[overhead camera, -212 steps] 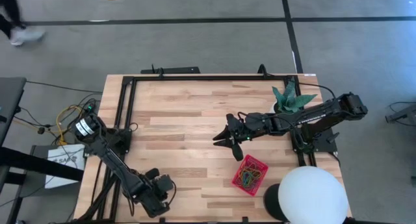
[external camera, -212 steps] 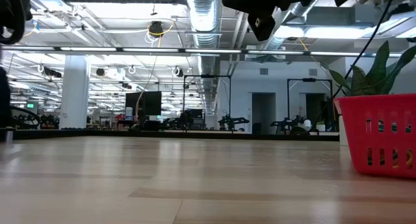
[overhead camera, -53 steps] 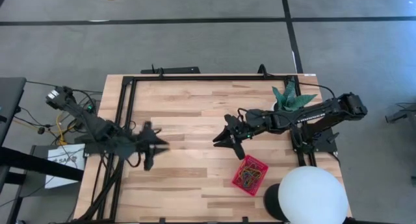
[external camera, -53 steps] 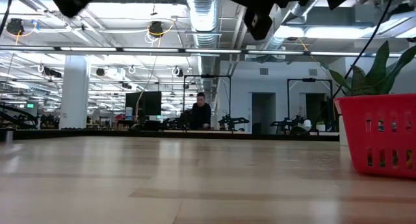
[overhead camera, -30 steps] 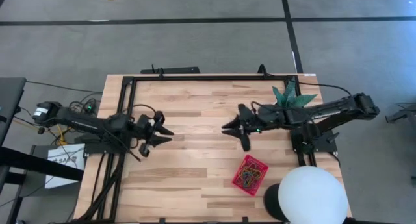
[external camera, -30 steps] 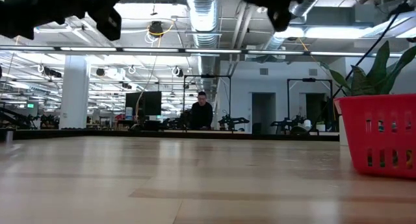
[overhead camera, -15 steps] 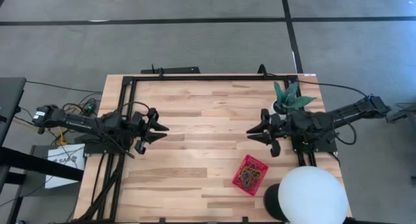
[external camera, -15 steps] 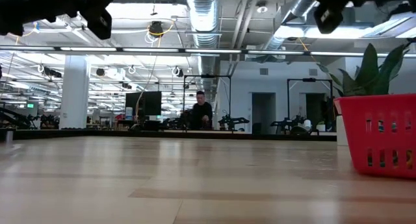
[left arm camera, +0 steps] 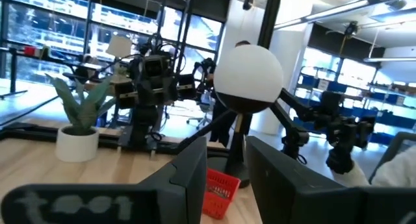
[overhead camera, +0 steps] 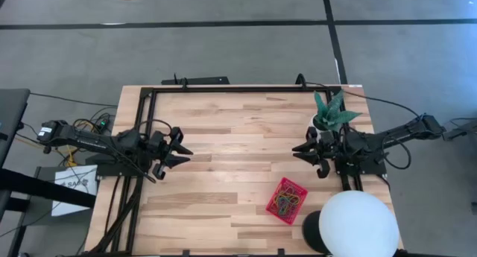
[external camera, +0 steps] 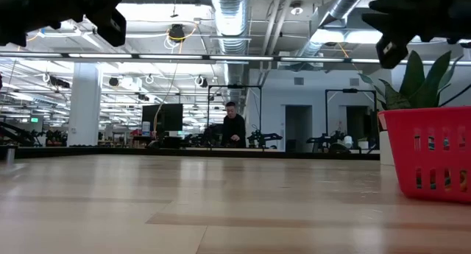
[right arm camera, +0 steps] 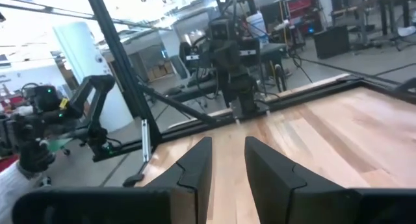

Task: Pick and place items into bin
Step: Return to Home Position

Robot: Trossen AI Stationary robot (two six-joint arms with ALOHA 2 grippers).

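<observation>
Rubber bands [overhead camera: 283,204] lie in the red bin [overhead camera: 303,191] on the counter [overhead camera: 223,123], near the right fingers [right arm camera: 195,169] and well apart from the left fingers [left arm camera: 188,178]; both pairs hang released and empty above the wood.

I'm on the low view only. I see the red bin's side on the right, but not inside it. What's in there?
Observer: The bin holds a tangle of coloured bands, seen from above.
Operator: What's next to it?
Observer: A big white dome stands just beside it, at the table's near right corner.
Operator: And where are the grippers?
Observer: The left gripper hangs over the table's left side. The right gripper is over the right side, by the plant. Both are open and hold nothing.
</observation>
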